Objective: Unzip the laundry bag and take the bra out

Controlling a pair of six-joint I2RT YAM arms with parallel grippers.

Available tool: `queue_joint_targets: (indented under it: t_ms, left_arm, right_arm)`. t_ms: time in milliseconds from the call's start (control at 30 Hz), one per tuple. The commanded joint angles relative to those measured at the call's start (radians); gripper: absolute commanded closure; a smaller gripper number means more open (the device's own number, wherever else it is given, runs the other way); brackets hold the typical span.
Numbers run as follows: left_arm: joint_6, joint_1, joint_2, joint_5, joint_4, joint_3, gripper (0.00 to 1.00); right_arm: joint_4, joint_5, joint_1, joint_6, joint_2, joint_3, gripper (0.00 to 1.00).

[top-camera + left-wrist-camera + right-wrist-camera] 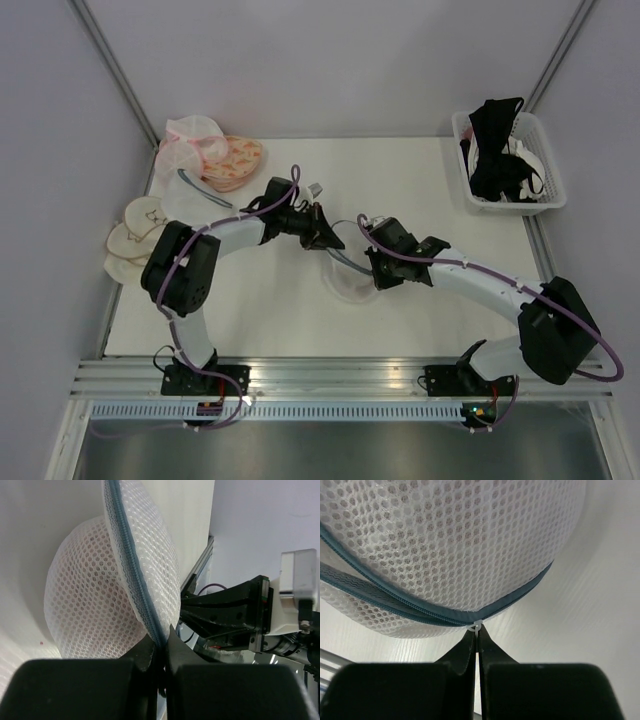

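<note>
Both fingertip pairs meet the laundry bag [95,605]: left gripper [159,647] clamped on its zipper rim [131,575]; right gripper [476,636] closed, apparently pinching the zipper pull [475,626] at its tips.

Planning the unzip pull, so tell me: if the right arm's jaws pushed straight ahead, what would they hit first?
The laundry bag. The shut right jaws seem to hold the small pull ring on its grey zipper, so going forward would likely press straight into the mesh; nothing lies between.
</note>
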Motion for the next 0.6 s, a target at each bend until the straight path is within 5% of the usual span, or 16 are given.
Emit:
queue_joint_targets:
  t_ms: [0, 100, 133, 233, 433, 567]
  left_arm:
    - [0.131, 0.013, 0.079, 0.115, -0.046, 0.133, 0.94]
    - [0.146, 0.016, 0.135, 0.129, -0.086, 0.251, 0.8]
    - [0.153, 0.017, 0.141, 0.088, -0.129, 0.303, 0.5]
    - [0.153, 0.033, 0.1, -0.05, -0.16, 0.32, 0.09]
    - [0.061, 0.06, -0.093, -0.366, -0.24, 0.098, 0.01]
    - [-0.028, 0.043, -0.245, -0.338, -0.171, -0.057, 0.0]
  right_arm:
    - [-0.017, 0.07, -0.005, 0.02, 0.038, 0.047, 1.0]
    - [0.021, 0.038, -0.005, 0.019, 0.03, 0.058, 1.0]
    - [0.029, 0.039, -0.005, 0.022, 0.024, 0.061, 1.0]
    - [0.04, 0.023, -0.005, 0.023, -0.008, 0.064, 1.0]
    - [0.063, -0.088, -0.005, 0.011, -0.053, 0.055, 1.0]
    - [0.13, -0.273, -0.005, -0.02, -0.076, 0.029, 1.0]
